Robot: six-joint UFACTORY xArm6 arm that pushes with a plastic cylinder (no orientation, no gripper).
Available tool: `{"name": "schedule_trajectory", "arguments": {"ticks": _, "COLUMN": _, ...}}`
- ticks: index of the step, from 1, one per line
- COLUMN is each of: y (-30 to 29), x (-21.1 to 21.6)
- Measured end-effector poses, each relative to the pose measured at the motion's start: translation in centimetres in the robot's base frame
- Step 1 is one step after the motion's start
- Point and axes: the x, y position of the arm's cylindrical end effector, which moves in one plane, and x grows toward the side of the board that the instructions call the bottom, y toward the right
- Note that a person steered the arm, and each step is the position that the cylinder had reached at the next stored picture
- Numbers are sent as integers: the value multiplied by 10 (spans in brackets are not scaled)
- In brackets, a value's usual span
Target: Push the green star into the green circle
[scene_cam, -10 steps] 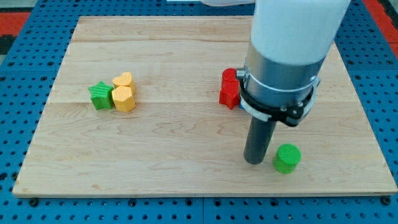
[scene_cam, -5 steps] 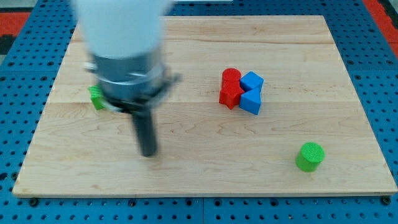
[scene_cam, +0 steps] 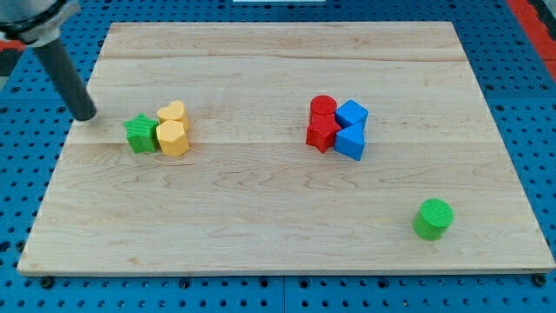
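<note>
My tip [scene_cam: 85, 116], the bare lower end of the dark rod, has no fingers to open or close and holds nothing; it rests near the wooden board's [scene_cam: 278, 235] left edge, just up and left of the small green star-shaped block [scene_cam: 139, 134], with a gap between them.

The green star sits in the left part of the board, apparently touching the two yellow blocks [scene_cam: 173, 129] on its right, though the seam is hard to read. The green cylinder block [scene_cam: 433, 218], the circle it must reach, stands well apart near the bottom-right corner.

The likely trouble: pushing rightward from here would drive the star into the yellow pair, dragging them along or spinning the star off my tip. The red and blue cluster [scene_cam: 337, 128] lies above the direct diagonal and may be clipped if the path drifts up. The lower middle is open; the bottom edge near the cylinder leaves little margin for overshoot.
</note>
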Motion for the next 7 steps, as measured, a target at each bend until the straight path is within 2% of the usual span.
{"name": "schedule_trajectory", "arguments": {"ticks": 1, "y": 24, "x": 13}}
{"name": "schedule_trajectory", "arguments": {"ticks": 2, "y": 38, "x": 52}}
{"name": "schedule_trajectory", "arguments": {"ticks": 3, "y": 45, "x": 62}}
{"name": "schedule_trajectory", "arguments": {"ticks": 5, "y": 25, "x": -7}}
{"name": "schedule_trajectory", "arguments": {"ticks": 6, "y": 44, "x": 2}}
{"name": "schedule_trajectory", "arguments": {"ticks": 7, "y": 56, "x": 43}}
